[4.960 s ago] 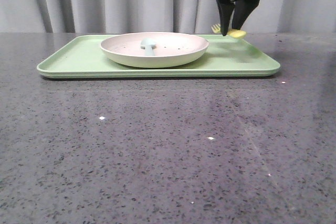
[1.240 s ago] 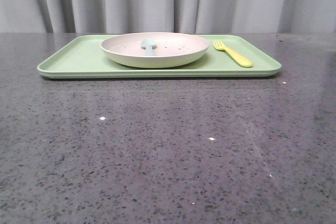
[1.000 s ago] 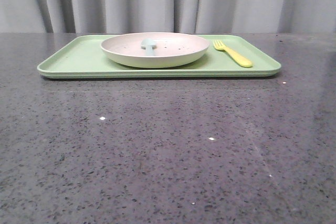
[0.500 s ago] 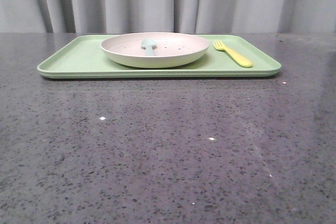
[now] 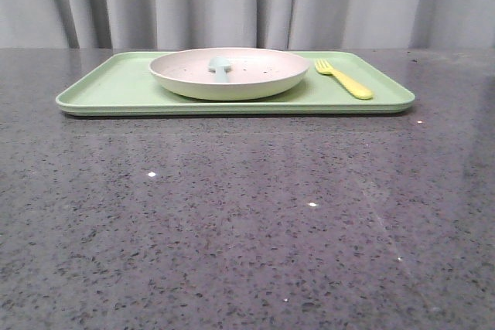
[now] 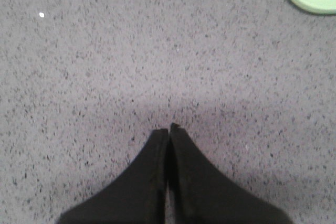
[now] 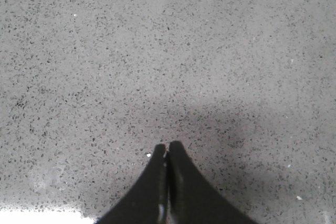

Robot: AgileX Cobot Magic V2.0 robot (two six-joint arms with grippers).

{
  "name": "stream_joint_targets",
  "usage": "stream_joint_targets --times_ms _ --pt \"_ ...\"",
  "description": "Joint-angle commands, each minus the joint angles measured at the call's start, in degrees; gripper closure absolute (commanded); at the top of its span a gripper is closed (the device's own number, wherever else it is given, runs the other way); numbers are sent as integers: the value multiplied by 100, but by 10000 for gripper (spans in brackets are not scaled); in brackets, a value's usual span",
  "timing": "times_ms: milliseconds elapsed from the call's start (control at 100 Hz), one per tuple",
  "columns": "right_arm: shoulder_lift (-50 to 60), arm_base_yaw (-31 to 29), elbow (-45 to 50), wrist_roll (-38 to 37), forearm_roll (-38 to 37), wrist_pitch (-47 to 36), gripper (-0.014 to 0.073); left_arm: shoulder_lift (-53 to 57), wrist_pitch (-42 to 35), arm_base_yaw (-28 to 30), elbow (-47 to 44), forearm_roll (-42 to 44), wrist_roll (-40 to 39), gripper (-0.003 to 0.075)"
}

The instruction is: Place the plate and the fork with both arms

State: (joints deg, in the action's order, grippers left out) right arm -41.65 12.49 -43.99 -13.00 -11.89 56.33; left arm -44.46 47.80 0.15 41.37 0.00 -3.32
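On the one light-green tray (image 5: 108, 90) sit one round cream plate (image 5: 255, 83) with dark speckles, holding one pale blue spoon (image 5: 220, 67), and just right of it one yellow fork (image 5: 344, 80), while the left gripper (image 6: 168, 129) and right gripper (image 7: 167, 148) hang pinched together, empty, over bare table (image 5: 232, 222).

A flat light-green tray (image 5: 108, 90) lies on the dark speckled surface (image 5: 232, 229). A pale blue spoon (image 5: 220, 67) is above the tray. Grey curtains (image 5: 232, 1) hang behind.
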Motion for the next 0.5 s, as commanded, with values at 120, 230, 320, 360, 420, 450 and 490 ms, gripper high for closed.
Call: stream_joint_targets --times_ms 120,230,320,360,420,450,490 --pt "29 -32 -139 55 -167 -242 662 800 -2109 -4 -602 -177 31 741" --pt "29 -32 -139 55 -167 -242 662 1307 -3208 -4 -1333 -177 31 741" --pt "29 -32 -139 55 -167 -242 662 1767 -3816 -4 -1970 -185 21 741" --pt "29 -32 -139 55 -167 -242 662 1975 -4039 -4 -2252 -185 21 741" --pt "29 -32 -139 55 -167 -242 662 2277 -4353 -4 -2654 -190 21 741" --pt "29 -32 -139 55 -167 -242 662 2405 -4477 -4 -2820 -199 21 741" --pt "29 -32 -139 55 -167 -242 662 2592 -4656 -4 -3055 -199 21 741"
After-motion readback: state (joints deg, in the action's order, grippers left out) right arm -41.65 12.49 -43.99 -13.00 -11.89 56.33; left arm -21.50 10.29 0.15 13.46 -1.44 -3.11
